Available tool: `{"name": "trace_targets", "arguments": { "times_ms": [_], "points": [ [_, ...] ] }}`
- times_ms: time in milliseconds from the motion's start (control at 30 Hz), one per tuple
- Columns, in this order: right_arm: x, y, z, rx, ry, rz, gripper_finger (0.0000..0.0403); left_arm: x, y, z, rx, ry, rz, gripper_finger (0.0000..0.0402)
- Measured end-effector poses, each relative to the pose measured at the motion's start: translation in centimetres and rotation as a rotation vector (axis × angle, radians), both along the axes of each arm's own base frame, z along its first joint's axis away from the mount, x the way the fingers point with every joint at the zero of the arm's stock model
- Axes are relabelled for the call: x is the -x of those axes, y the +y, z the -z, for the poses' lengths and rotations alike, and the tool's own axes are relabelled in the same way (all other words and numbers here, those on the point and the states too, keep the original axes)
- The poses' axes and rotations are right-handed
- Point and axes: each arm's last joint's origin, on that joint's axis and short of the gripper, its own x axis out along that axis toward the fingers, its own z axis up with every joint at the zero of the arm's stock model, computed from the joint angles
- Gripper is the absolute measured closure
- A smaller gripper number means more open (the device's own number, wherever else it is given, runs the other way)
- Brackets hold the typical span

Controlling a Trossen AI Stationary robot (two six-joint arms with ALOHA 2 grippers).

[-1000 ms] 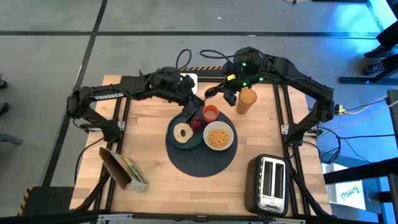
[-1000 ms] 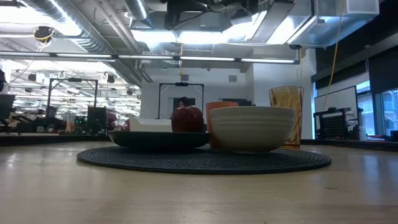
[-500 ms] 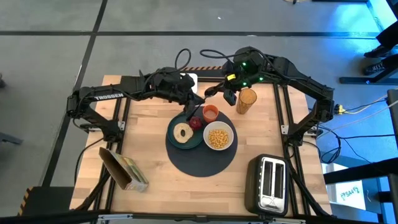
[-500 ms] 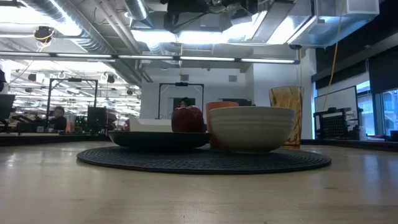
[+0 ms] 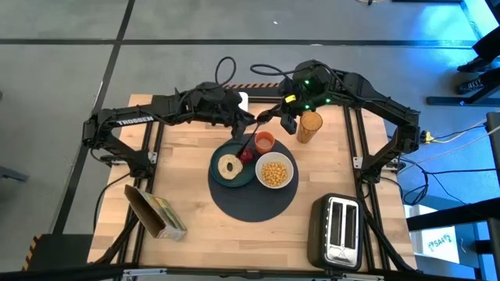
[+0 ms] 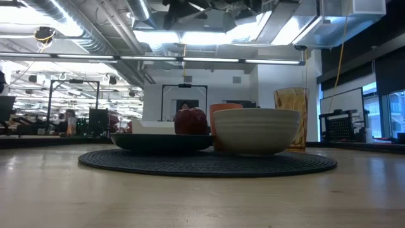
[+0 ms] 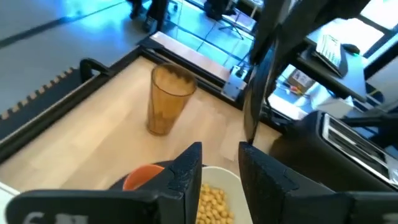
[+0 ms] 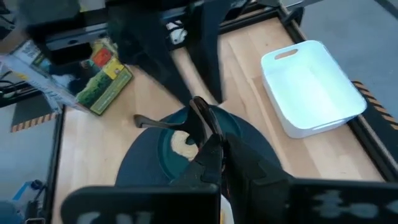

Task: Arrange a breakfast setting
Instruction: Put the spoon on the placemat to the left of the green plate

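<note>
Left gripper (image 5: 248, 123) fingers apart above teal round plate (image 5: 221, 153); right gripper (image 5: 269, 115) clamps metal spoon (image 8: 202, 118). On dark round woven mat (image 5: 254, 203): plate holding bagel (image 5: 229, 165), red fruit (image 5: 247, 154); orange cup (image 5: 265, 141); white bowl (image 5: 290, 177) of yellow cereal (image 5: 273, 173).

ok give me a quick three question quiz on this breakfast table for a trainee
1. True or false: the bagel lies on the teal plate.
2. What is in the white bowl? A. yellow cereal B. a red fruit C. a spoon
3. Which gripper holds the metal spoon?

Key: 1. true. 2. A. 3. the right gripper, shut on it above the far side of the setting; the left gripper hovers open beside it.
</note>
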Motion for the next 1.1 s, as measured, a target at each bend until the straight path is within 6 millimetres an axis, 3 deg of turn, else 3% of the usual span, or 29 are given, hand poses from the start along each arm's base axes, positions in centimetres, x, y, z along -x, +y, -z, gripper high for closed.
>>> {"name": "trace_targets", "arguments": {
  "times_ms": [600,1100],
  "points": [
    [-0.1,-0.3,-0.2,0.045,-0.013,0.058,0.0403,0.1,0.7,0.1,0.074,-0.015,0.064,0.0301],
    [-0.5,-0.3,-0.8,0.04,-0.096,0.028,0.0403,0.0,0.3,0.1,0.013,-0.005,0.068,0.0303]
  ]
}}
